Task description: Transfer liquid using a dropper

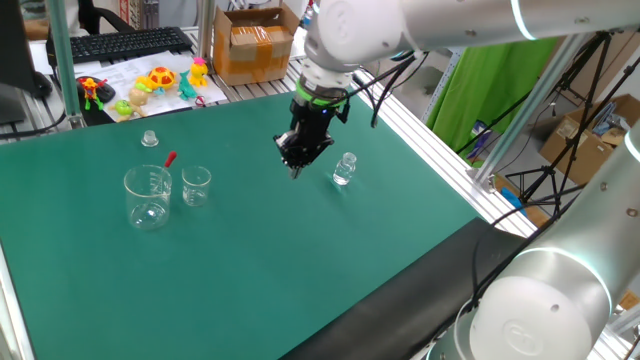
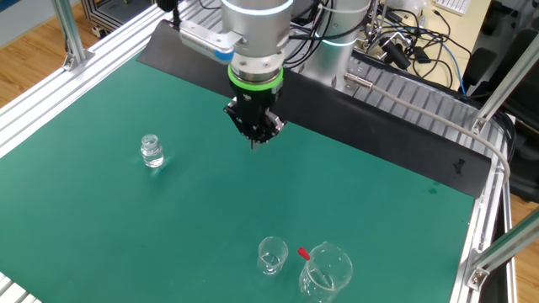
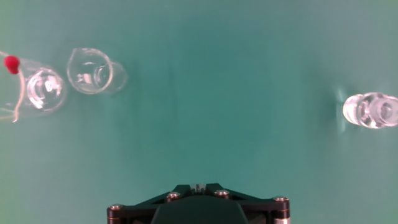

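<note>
- Black two-finger gripper point(image 1: 297, 162) hangs above the green desk point(image 2: 168, 219), between the small clear glass bottle point(image 1: 344, 169) on one side and the two beakers on the other. It holds nothing.
- Fingers: tips look drawn close together in both fixed views, but the hand view shows only the gripper base, so I cannot tell the gap for sure.
- Slender clear dropper with the small red rubber bulb point(image 1: 170, 158) stands leaning inside the larger clear glass beaker point(image 1: 148, 196), bulb up and poking above the rim. The smaller clear glass beaker point(image 1: 195, 186) sits just beside it. In the hand view the bulb point(image 3: 11, 63) is at the far left edge, well off the gripper's centre line.
- Step in hand, as I judge it: reach for the dropper.
- To do it well: travel sideways over the beakers first, then bring the red bulb to the middle of the hand view before descending.
- Open the fingers wide enough to straddle the bulb or the neck just under it, and align them so neither strikes the beaker rim.
- Close gently. The bulb is soft, and a hard squeeze would expel or draw liquid too early.
- Risk: the glass is light, so a sideways nudge could tip either beaker.
</note>
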`<state>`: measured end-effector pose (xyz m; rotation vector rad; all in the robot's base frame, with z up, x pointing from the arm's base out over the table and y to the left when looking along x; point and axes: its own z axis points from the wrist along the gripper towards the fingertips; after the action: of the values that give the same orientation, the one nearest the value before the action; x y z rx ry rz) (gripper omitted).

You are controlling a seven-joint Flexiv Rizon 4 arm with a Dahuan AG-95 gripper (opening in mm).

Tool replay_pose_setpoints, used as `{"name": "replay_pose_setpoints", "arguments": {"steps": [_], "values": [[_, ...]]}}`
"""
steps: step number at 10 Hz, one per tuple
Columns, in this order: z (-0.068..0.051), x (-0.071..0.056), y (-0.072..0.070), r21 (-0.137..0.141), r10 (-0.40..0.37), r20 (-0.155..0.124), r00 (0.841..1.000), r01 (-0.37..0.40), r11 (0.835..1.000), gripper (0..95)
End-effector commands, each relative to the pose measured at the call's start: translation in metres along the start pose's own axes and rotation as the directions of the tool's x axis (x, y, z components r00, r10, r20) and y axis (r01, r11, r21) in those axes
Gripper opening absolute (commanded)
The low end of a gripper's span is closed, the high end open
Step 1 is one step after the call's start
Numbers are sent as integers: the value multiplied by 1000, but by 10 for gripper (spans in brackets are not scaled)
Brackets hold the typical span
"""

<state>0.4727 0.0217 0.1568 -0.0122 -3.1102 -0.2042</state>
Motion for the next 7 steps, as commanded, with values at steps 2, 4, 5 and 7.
{"name": "replay_pose_setpoints", "arguments": {"steps": [2,4,5,7], "values": [[-1,-11,8,-37,-7,18,1000,7,999,0],[-3,-19,22,-38,2,30,1000,-1,999,0],[-6,-24,36,-38,37,33,999,-36,999,0],[-9,-37,51,-34,46,44,998,-44,998,0]]}}
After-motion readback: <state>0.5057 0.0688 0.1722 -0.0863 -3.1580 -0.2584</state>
